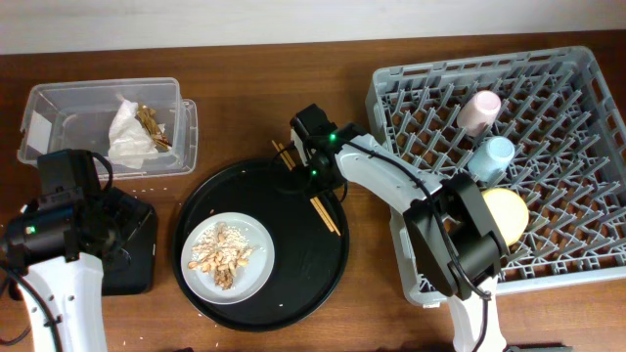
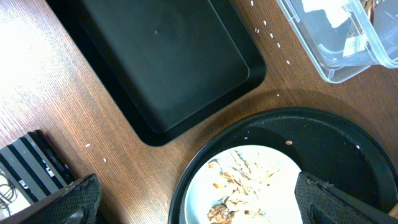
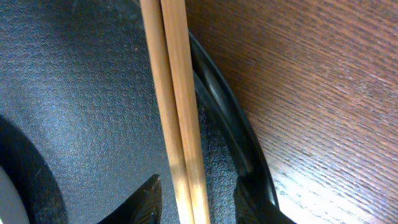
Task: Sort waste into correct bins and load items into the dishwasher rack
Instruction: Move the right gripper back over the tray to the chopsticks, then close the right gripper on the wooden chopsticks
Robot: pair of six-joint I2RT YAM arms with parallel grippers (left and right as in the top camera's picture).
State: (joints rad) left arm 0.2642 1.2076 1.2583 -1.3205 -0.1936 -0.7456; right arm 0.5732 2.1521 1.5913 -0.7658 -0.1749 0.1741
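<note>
Overhead, the right gripper (image 1: 315, 172) sits low over the far right rim of the round black tray (image 1: 313, 279), at the chopsticks (image 1: 329, 219), which lie side by side across that rim, one end out on the table (image 1: 245, 98) and the other inside the tray. Right wrist view: the two fingers (image 3: 148, 200) stand on either side of the pair, with a thin gap showing on each side, so the jaws straddle the sticks without clamping them. The plate (image 1: 256, 282) rests in the tray's near left part with the food scraps (image 1: 227, 252) heaped on it.

At the table's right edge the dishwasher rack (image 1: 567, 196) holds the pink cup (image 1: 481, 110), the blue cup (image 1: 493, 156) and the yellow bowl (image 1: 504, 215) along its middle. In the far left corner the clear tub (image 1: 59, 108) contains the napkin (image 1: 125, 137) and the brown wrapper (image 1: 152, 122).

Left wrist view: the left gripper (image 2: 196, 198) hangs with its jaws wide apart and holding nothing, between the shallow black tray (image 2: 168, 56) and the plate.
</note>
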